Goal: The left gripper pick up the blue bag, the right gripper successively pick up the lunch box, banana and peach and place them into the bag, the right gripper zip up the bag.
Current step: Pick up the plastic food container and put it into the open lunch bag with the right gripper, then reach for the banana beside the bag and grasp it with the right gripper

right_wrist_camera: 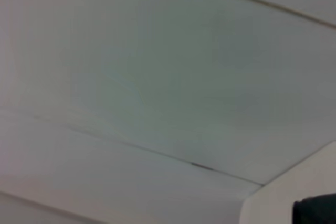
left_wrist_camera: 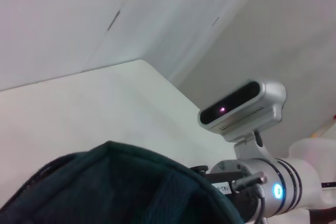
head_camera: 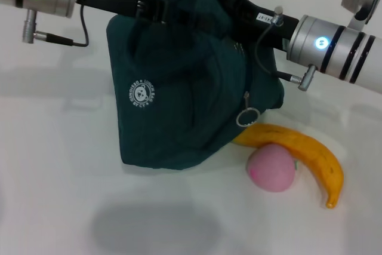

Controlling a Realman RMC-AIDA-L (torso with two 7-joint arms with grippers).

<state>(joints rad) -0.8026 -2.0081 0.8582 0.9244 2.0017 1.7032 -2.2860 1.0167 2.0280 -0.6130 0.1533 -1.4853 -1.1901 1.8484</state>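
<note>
The blue bag (head_camera: 179,94), dark teal with a white round logo, hangs above the white table, and its top edge is held by my left gripper (head_camera: 156,11), which is shut on it. The bag's top also shows in the left wrist view (left_wrist_camera: 131,187). My right gripper (head_camera: 236,1) reaches into the bag's open top from the right, and the fabric hides its tip. A yellow banana (head_camera: 304,153) and a pink peach (head_camera: 271,168) lie on the table just right of the bag's lower edge. The lunch box is not in view.
A zipper pull ring (head_camera: 246,116) hangs on the bag's right side. The white table (head_camera: 54,177) spreads out left of and in front of the bag. The right arm's wrist camera (left_wrist_camera: 241,111) shows in the left wrist view. The right wrist view shows only wall and a bag corner (right_wrist_camera: 315,211).
</note>
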